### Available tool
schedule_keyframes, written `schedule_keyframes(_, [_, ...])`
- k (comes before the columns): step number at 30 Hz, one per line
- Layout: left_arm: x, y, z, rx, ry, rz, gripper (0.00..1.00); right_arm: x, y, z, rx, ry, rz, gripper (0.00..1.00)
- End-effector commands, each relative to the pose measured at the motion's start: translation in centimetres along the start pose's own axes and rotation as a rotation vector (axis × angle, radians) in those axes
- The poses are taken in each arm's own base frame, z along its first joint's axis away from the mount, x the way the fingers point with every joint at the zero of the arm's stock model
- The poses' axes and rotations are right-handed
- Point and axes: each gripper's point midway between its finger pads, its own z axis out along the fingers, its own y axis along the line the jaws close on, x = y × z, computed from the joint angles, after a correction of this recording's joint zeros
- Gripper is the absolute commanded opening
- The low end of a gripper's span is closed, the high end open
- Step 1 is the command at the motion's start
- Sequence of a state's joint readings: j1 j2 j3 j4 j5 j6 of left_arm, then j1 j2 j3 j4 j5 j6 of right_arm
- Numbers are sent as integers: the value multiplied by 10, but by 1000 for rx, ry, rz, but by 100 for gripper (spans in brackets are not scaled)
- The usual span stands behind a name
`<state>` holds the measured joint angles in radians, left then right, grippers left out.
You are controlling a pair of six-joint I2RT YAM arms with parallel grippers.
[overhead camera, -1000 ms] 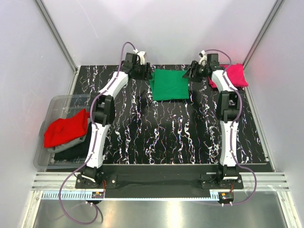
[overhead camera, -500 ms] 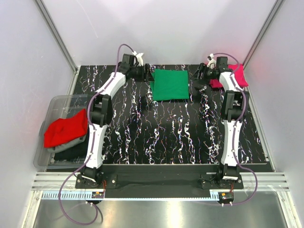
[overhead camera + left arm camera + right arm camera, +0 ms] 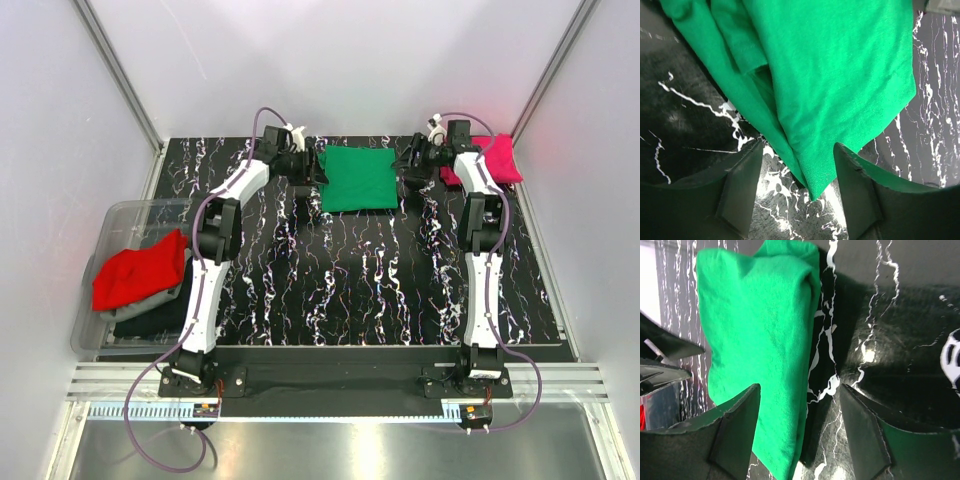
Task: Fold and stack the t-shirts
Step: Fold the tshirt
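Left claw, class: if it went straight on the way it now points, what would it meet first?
Probably the green t-shirt: its folded corner lies between the fingertips of the open left claw, though the claw's height above the cloth is unclear.

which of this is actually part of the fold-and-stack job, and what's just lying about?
Job:
green t-shirt, folded, far middle
magenta-pink t-shirt, far right
red t-shirt over grey shirt and black shirt, in the clear plastic bin

Lying about:
the clear plastic bin itself
marbled table
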<state>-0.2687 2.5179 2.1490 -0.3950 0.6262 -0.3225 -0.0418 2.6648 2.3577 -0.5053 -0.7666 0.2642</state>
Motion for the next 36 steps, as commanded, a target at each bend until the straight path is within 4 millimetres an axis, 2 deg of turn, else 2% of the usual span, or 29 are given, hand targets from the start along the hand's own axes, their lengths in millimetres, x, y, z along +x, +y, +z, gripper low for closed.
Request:
schedule_keyframes(1, [-35, -25, -18, 34, -76, 126, 56, -29, 17, -10, 18, -72, -53, 71])
schedule_keyframes(2, [-32, -32, -21, 60, -62, 133, 51, -33, 20, -14, 26, -81, -77, 70])
schedule_keyframes(3, [-32, -39, -26, 82, -60, 139, 47, -43, 34, -26, 22, -103, -105, 70])
schedule_keyframes(4, [-38, -52, -34, 100, -73, 147, 45, -39, 36, -28, 20, -95, -105, 70])
schedule_keyframes(6, [-30, -71, -38, 169, -50, 154, 41, -41, 55, -39, -27, -91, -122, 69])
schedule_keyframes(8, [-22, -87, -38, 230, -20, 131, 30, -27, 59, -40, -50, -53, -89, 68])
schedule_keyframes(9, [-17, -90, -36, 247, -5, 119, 25, -24, 66, -40, -64, -43, -89, 67])
schedule_keyframes(11, [-5, -93, -29, 275, 26, 101, 12, -6, 66, -37, -85, 5, -56, 64])
schedule_keyframes(12, [1, -91, -25, 279, 41, 86, 8, -1, 74, -36, -98, 18, -58, 61])
schedule_keyframes(13, [3, -91, -23, 285, 47, 77, 7, 9, 73, -34, -101, 40, -44, 60])
schedule_keyframes(15, [13, -91, -17, 285, 67, 63, 6, 10, 84, -42, -119, 42, -68, 59])
schedule_keyframes(16, [17, -90, -14, 281, 76, 47, 6, 26, 98, -32, -132, 77, -83, 59])
schedule_keyframes(18, [24, -85, -8, 274, 90, 31, 4, 31, 109, -34, -151, 89, -108, 59])
schedule_keyframes(20, [30, -76, -3, 250, 101, 20, 2, 45, 113, -27, -166, 125, -89, 58])
schedule_keyframes(23, [36, -63, 0, 190, 113, 26, 1, 62, 105, -14, -149, 170, -41, 57])
schedule_keyframes(28, [48, -49, -1, 133, 143, 24, 0, 89, 75, 1, -79, 228, 10, 56])
schedule_keyframes(32, [69, -41, -3, 109, 193, 4, 0, 110, 64, -2, -49, 269, 10, 56])
schedule_keyframes(36, [81, -38, -6, 98, 222, -8, 0, 129, 58, -7, -36, 309, 31, 56])
